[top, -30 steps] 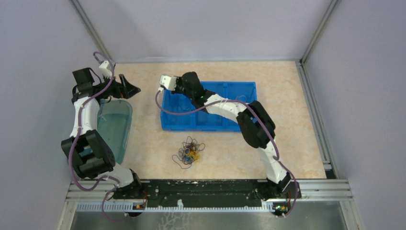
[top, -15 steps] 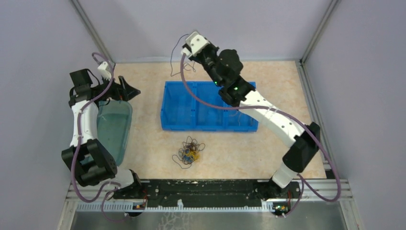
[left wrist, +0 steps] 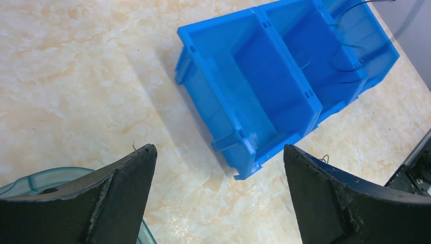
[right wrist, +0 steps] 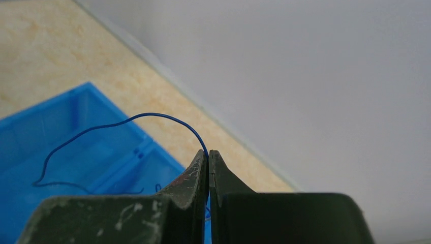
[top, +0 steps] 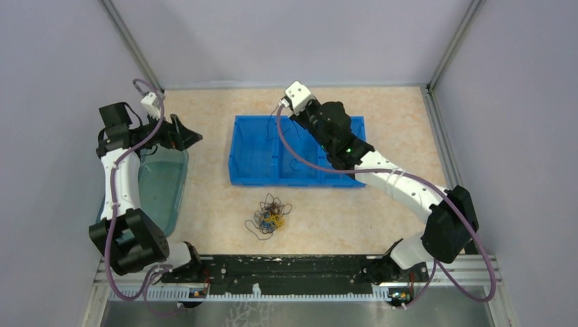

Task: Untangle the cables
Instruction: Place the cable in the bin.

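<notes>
Right gripper (right wrist: pixel 208 154) pinches blue wire (right wrist: pixel 152 116) above bin (right wrist: pixel 51 108) (likely light, limp, slippery). Left gripper (left wrist: pixel 218 150) wide. Near tangle (top: pixel 269 216): take loose outer loop.

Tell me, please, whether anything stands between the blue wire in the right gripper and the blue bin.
Nothing visible does: the right gripper, shut on the blue wire, holds it over the blue bin, whose compartments are open on top.
</notes>
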Robot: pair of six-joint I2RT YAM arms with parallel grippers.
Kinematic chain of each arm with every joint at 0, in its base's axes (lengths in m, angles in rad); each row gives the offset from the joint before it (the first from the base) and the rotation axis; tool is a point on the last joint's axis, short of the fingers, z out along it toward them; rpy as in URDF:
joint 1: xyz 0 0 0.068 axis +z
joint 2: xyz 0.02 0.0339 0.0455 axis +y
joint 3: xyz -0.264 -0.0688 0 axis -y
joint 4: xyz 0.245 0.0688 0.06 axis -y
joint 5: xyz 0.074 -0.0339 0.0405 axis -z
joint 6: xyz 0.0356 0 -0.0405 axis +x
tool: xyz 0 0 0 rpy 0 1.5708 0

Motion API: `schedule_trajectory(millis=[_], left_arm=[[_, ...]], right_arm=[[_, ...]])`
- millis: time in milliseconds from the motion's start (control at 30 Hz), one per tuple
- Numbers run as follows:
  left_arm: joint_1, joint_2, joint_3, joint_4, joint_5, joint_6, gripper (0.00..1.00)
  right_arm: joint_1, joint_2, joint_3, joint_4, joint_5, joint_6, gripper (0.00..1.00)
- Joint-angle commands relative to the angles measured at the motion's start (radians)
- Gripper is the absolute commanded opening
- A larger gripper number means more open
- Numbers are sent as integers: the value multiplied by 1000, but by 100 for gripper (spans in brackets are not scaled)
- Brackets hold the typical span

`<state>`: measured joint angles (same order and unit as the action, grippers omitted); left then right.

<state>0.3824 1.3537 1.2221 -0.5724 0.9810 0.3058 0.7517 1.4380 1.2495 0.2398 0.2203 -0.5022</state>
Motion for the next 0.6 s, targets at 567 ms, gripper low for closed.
schedule_trajectory(millis=[567], left_arm=[[5,25,11,-52,98,66,100]], right_arm=[[-112,-15,-274,145,-78,278,0]])
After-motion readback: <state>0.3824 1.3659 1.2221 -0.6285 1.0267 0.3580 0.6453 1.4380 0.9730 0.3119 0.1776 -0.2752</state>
